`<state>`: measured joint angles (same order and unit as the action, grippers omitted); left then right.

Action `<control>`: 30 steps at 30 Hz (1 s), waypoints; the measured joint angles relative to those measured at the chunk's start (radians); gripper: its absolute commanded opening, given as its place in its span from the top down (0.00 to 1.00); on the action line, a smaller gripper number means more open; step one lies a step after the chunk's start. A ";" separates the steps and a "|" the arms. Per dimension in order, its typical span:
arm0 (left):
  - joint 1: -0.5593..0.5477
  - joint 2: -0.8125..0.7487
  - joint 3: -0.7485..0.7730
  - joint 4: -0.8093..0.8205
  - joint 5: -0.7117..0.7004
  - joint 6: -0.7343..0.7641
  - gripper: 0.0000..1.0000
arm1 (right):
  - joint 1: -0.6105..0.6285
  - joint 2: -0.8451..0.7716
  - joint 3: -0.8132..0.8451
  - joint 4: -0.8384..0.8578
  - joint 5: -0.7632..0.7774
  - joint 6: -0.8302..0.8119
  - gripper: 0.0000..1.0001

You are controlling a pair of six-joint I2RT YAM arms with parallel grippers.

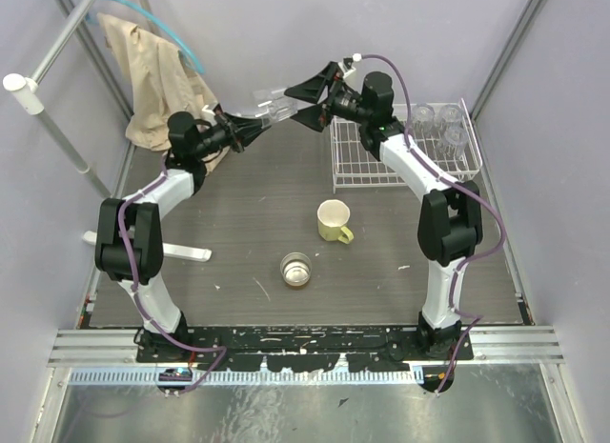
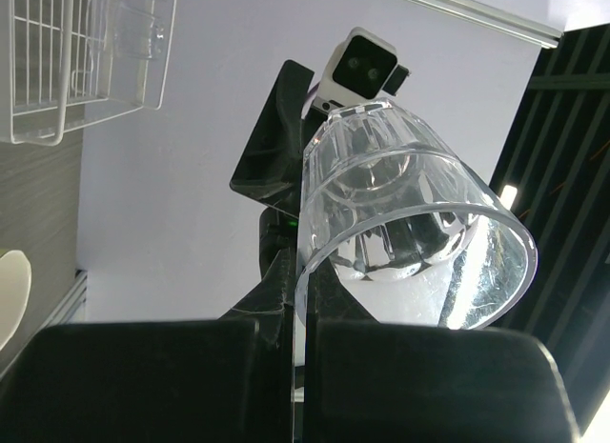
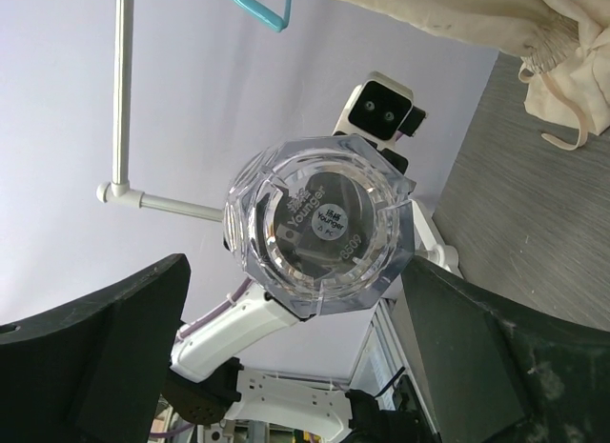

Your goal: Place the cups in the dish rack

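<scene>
My left gripper (image 1: 257, 122) is shut on the rim of a clear faceted tumbler (image 1: 273, 102), held in the air on its side above the back of the table. In the left wrist view the rim (image 2: 307, 271) is pinched between the fingers. My right gripper (image 1: 297, 102) is open, its fingers (image 3: 105, 357) on either side of the tumbler's base (image 3: 319, 233) without touching it. The white wire dish rack (image 1: 367, 162) stands at the back right with clear tumblers (image 1: 448, 129) in it. A pale yellow mug (image 1: 334, 221) and a metallic-brown cup (image 1: 296, 269) stand on the table.
A beige cloth (image 1: 152, 71) hangs at the back left beside a slanted white pole (image 1: 57, 52). A flat white piece (image 1: 181, 251) lies by the left arm. Grey walls close the table in at the back and sides.
</scene>
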<state>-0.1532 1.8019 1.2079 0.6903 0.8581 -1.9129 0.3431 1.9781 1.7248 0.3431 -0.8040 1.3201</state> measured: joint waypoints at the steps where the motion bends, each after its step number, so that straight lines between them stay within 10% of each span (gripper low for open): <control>1: 0.000 0.000 -0.001 0.000 0.000 0.000 1.00 | 0.000 0.002 0.000 0.000 0.002 0.002 0.03; 18: -0.031 0.000 -0.002 0.000 -0.004 0.001 1.00 | 0.000 0.017 0.003 0.013 0.026 0.023 0.13; 26: -0.034 0.000 -0.004 0.008 -0.007 -0.004 0.98 | 0.000 0.018 0.003 0.017 0.027 0.021 0.45; 30: -0.034 0.000 -0.004 0.012 -0.008 -0.003 0.82 | 0.000 0.018 -0.004 0.029 0.027 0.021 0.63</control>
<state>-0.1871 1.8019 1.2041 0.7021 0.8501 -1.9156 0.3435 1.9965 1.7210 0.3721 -0.7765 1.3411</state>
